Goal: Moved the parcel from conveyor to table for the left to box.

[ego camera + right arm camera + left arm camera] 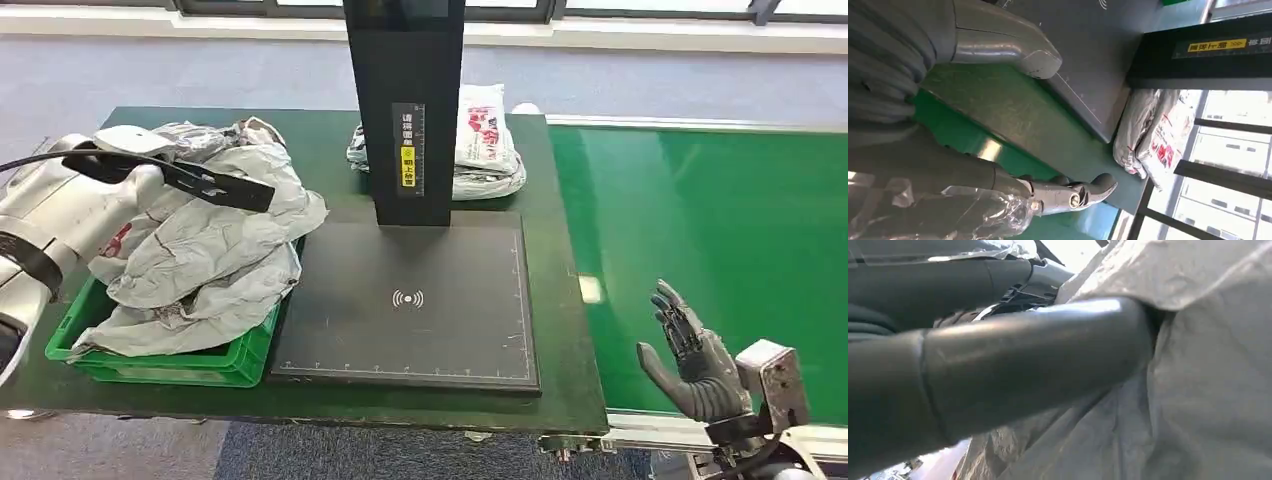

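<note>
Grey carpet floor (pixel 700 75) runs behind everything, with a window line at twelve o'clock. The green conveyor (pixel 720 250) fills the three o'clock side, bare under the right robot hand (pixel 690 355), which hovers at five o'clock with fingers spread and upright, holding nothing. The dark green surface (pixel 560 300) adjoins the conveyor's left edge. On it lies a black scanning pad (pixel 410 300) at six o'clock, with a black upright column (pixel 405 100) rising from its far edge. At nine o'clock a green box (pixel 170 360) holds a heap of crumpled grey parcels (pixel 210 250). The left robot hand (pixel 190 180) lies on top of that heap, its dark fingers (pixel 1038 355) pressed against the grey wrapping; whether they grip a parcel cannot be told. A white parcel (pixel 490 140) with red print rests on the surface at one o'clock, just right of the column.
</note>
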